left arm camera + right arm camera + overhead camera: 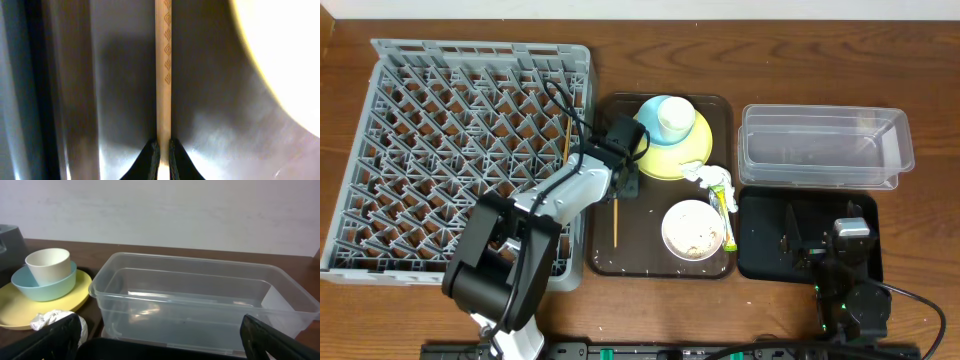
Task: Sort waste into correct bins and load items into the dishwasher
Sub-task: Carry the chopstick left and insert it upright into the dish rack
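Left gripper (163,161): clamped tight on a thin chopstick (163,60), running straight ahead from the fingertips, flat on the brown tray (115,110). Yellow plate (285,50) close on the right. Held near the middle, but may swivel or slip on lifting, may clip the plate.

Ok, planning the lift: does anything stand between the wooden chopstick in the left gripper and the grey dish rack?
No loose object shows. The left gripper pinches the thin wooden chopstick; only the dark brown serving tray's rim and the grey plastic dish rack's wall lie between.
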You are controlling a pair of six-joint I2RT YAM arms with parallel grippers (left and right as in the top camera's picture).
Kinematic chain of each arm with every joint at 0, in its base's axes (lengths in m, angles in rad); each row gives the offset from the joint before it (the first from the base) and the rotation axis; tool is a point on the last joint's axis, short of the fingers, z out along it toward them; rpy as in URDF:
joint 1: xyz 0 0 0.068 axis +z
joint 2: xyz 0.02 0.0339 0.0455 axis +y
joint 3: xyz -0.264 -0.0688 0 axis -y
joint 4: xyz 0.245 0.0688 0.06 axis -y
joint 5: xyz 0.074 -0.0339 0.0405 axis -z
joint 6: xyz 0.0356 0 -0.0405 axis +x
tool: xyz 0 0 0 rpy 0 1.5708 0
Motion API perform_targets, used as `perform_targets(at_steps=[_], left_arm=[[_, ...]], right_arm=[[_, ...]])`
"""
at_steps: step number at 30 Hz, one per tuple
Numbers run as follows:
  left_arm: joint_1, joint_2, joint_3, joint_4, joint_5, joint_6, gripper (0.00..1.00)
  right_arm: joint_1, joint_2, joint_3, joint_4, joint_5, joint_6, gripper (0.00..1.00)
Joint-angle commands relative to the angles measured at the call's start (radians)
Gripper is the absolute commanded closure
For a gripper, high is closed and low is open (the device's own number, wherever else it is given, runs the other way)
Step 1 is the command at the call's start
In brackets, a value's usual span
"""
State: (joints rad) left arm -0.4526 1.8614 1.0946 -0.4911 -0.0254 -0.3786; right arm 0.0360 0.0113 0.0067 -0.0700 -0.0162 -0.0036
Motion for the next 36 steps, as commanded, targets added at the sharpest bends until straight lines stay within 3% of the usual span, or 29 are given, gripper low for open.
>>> perform_targets(at_steps=[1,9,15,26,36], left_arm=[[0.002,-0.103,-0.003,-0.047,0.014,-0.009,0.92],[0.003,-0.380,-0.003,-0.089,0.001,0.057,0.92],[0.011,-0.494,-0.003,-0.156,-0.231,0.071,0.92],[0.120,-0.476,-0.003,-0.179,-0.263,0.171,0.92],[0.144,-0.414,-0.004,-0.182,-0.180,0.270,0.92]], right_arm=[[-0.016,-0.005,-0.001,-0.004,-0.008,0.014,0.01],[-0.016,-0.005,-0.001,-0.004,-0.008,0.014,0.01],[-0.016,-0.005,-0.001,-0.004,-0.008,0.014,0.01],[-0.016,-0.005,-0.001,-0.004,-0.008,0.014,0.01],[-0.016,-0.005,-0.001,-0.004,-0.008,0.014,0.01]])
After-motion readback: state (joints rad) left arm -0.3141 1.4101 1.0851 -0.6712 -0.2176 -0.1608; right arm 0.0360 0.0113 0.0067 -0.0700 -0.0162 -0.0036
